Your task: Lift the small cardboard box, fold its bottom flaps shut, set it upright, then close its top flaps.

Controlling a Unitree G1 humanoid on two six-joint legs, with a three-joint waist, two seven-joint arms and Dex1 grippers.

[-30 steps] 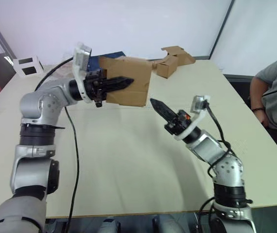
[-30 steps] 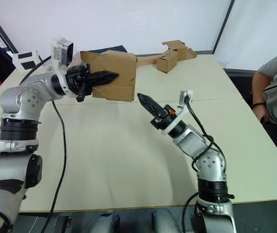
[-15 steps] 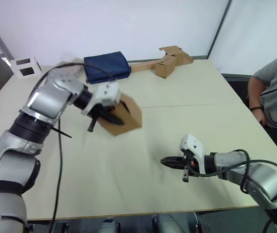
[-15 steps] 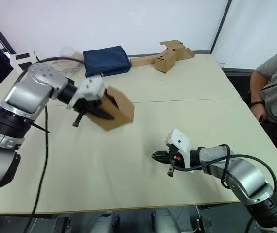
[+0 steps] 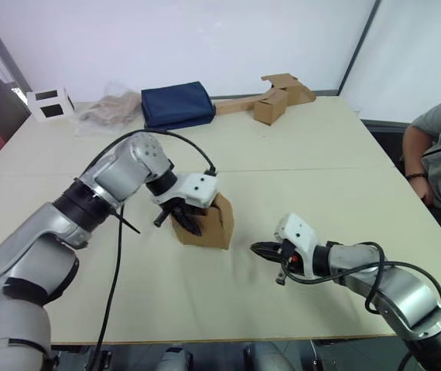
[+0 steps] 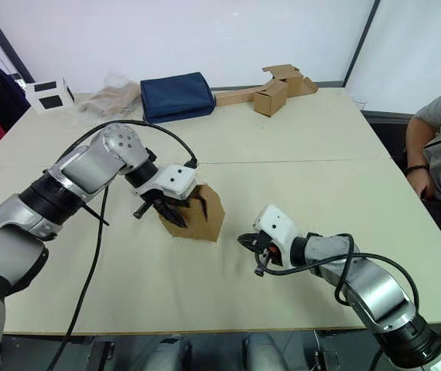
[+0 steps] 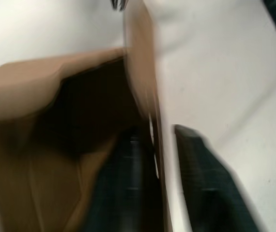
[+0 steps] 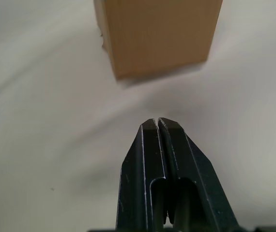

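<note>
My left hand point(image 5: 183, 222) is letting go of the small cardboard box point(image 5: 209, 222) at one wall, one finger inside the open end and the other outside, as my left wrist view shows. The box sits near the middle of the counter point(image 5: 298, 147), standing upright. My right hand point(image 6: 245, 241) hovers low just beside it, apart from it, fingers pressed together and holding nothing, pointing at the box.
</note>
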